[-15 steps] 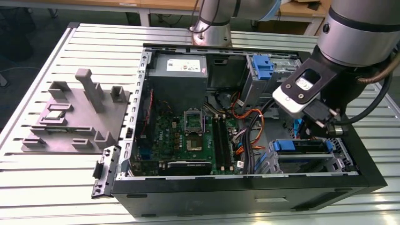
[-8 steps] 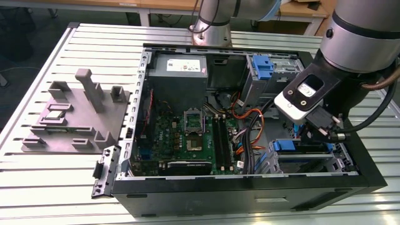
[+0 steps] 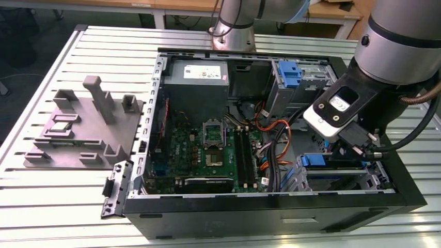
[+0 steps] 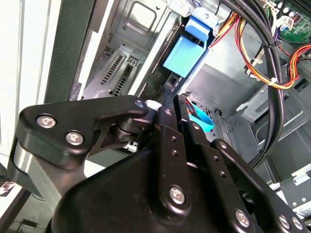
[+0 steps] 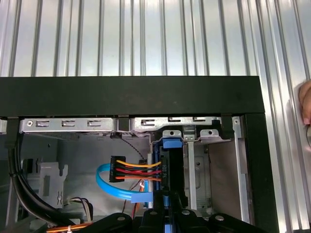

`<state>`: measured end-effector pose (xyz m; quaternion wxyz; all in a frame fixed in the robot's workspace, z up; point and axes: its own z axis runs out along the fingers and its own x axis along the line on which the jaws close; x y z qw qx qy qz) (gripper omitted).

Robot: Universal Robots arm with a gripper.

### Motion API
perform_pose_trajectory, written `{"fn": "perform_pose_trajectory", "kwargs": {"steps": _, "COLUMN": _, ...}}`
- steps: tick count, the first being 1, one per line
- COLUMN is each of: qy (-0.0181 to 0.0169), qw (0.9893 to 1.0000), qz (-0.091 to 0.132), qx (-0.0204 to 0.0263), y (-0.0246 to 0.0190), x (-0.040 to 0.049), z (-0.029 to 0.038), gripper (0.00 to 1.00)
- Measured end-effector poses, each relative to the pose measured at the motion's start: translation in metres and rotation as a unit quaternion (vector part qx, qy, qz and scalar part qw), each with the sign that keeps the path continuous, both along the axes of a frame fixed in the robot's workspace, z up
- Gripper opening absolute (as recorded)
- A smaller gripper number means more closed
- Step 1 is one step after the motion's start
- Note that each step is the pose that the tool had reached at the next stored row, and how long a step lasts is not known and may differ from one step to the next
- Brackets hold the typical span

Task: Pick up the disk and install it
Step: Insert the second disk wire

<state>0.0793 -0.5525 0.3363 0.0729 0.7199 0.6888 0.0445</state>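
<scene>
The disk (image 5: 171,167) stands on edge in the drive bay at the front corner of the open computer case (image 5: 131,99), its blue carrier tab (image 5: 172,143) facing the case's front wall. A plug with coloured wires and a blue flat cable (image 5: 114,187) meet its side. My gripper (image 5: 168,213) has its fingers tight on either side of the disk's near edge. In the exterior view the gripper (image 3: 343,150) reaches down into the bay at the case's near right, beside the blue carrier (image 3: 313,160). The second wrist view has the gripper (image 4: 181,116) over the bay's metal floor.
A second blue bracket (image 3: 289,72) sits in the far bay. The grey power supply (image 3: 200,75) and the motherboard (image 3: 206,147) fill the case. Cable bundles (image 4: 265,58) run beside the bay. A grey fixture (image 3: 82,126) stands on the slatted table. A person's fingertip (image 5: 306,102) shows nearby.
</scene>
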Motion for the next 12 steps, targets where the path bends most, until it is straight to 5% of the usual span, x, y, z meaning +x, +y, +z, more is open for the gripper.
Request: {"fn": "perform_pose_trajectory", "kwargs": {"steps": 12, "qy": 0.0, "qw": 1.0, "qz": 0.001, "qx": 0.0006, "y": -0.0001, "x": 0.0007, "z": -0.0033, "gripper": 0.16}}
